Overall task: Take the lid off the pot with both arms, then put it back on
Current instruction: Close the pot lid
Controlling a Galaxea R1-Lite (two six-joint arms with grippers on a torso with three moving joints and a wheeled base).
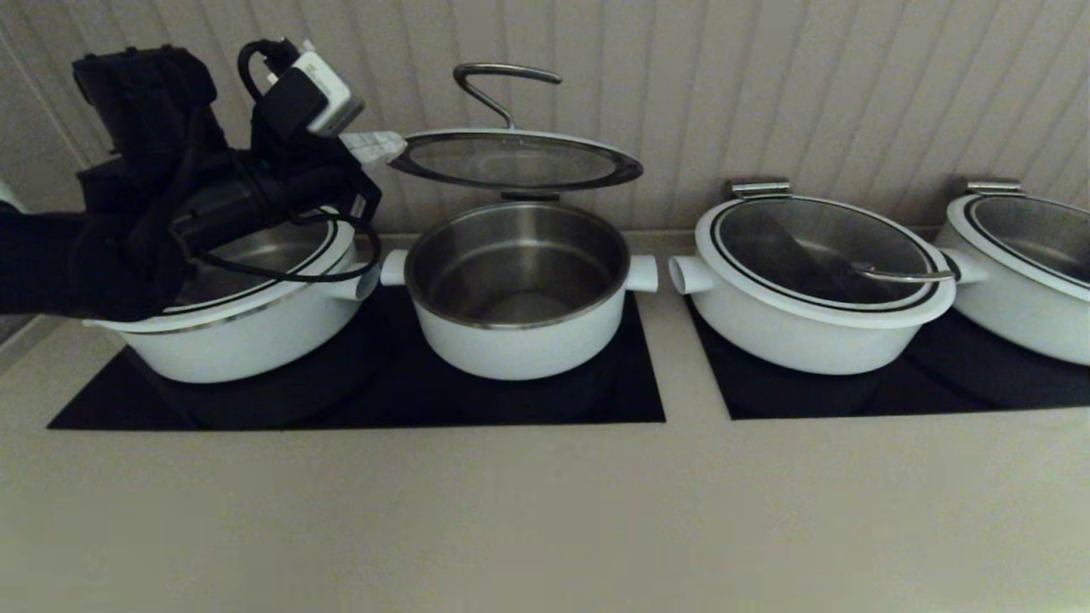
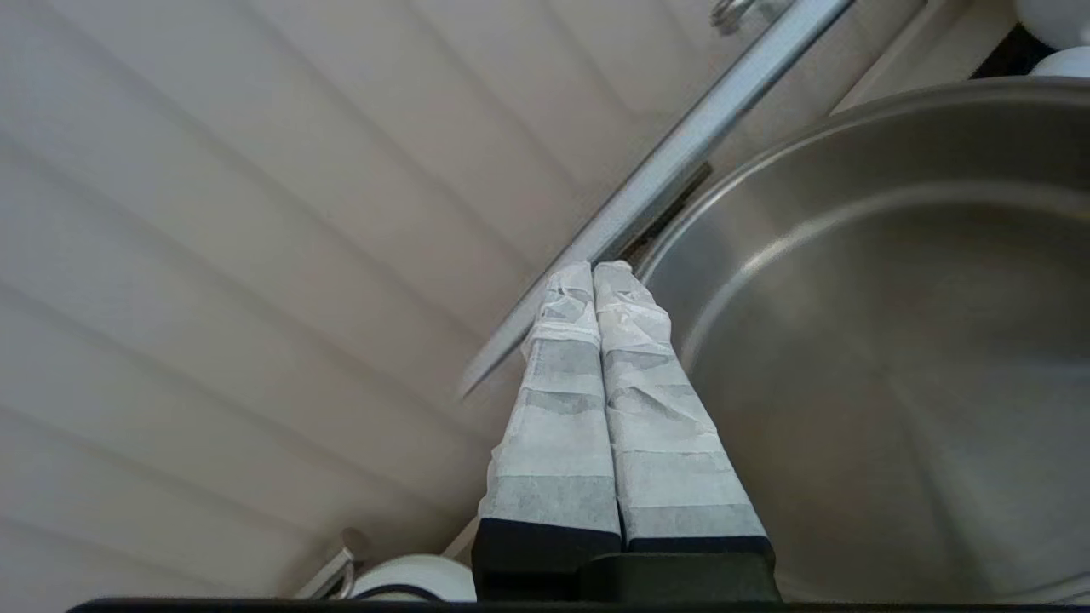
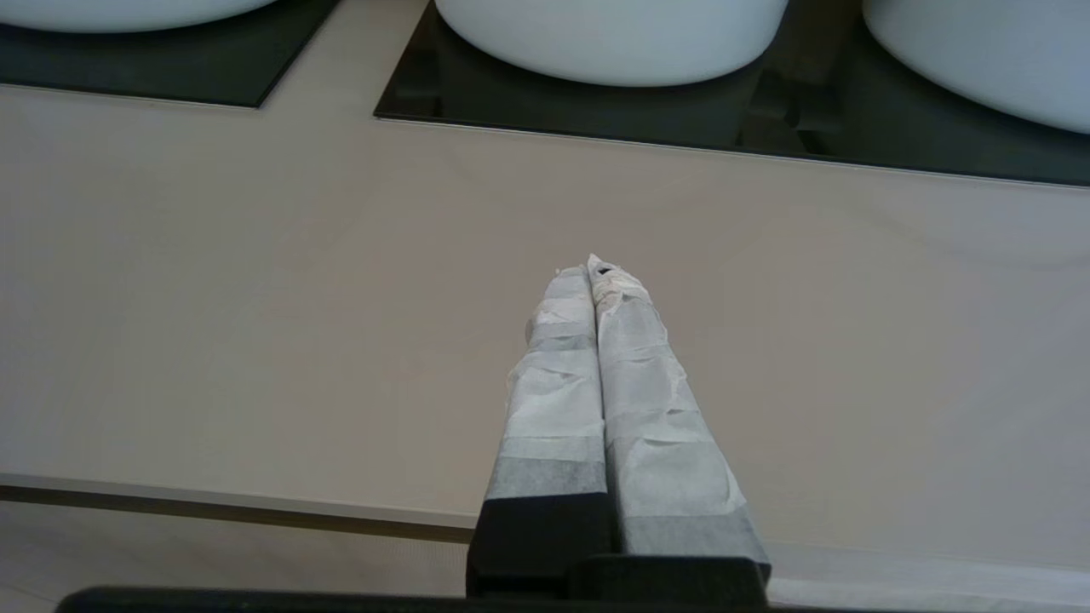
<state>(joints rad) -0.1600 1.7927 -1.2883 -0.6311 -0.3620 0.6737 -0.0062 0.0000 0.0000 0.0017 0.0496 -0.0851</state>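
The left end effector [image 1: 387,146] is shut empty beside the rim of the lid [image 1: 515,160], tilted up on its hinge at the back of the open pot [image 1: 519,289], while the right end effector [image 3: 592,272], clenched empty, hovers over bare desk [image 3: 255,281].

The left arm [image 1: 128,230] hides much of the leftmost wide pot [image 1: 247,340].

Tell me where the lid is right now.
In the head view, the lid stands tilted up on its hinge at the back of the open pot, with the shut left gripper at its left edge in front of the wall.
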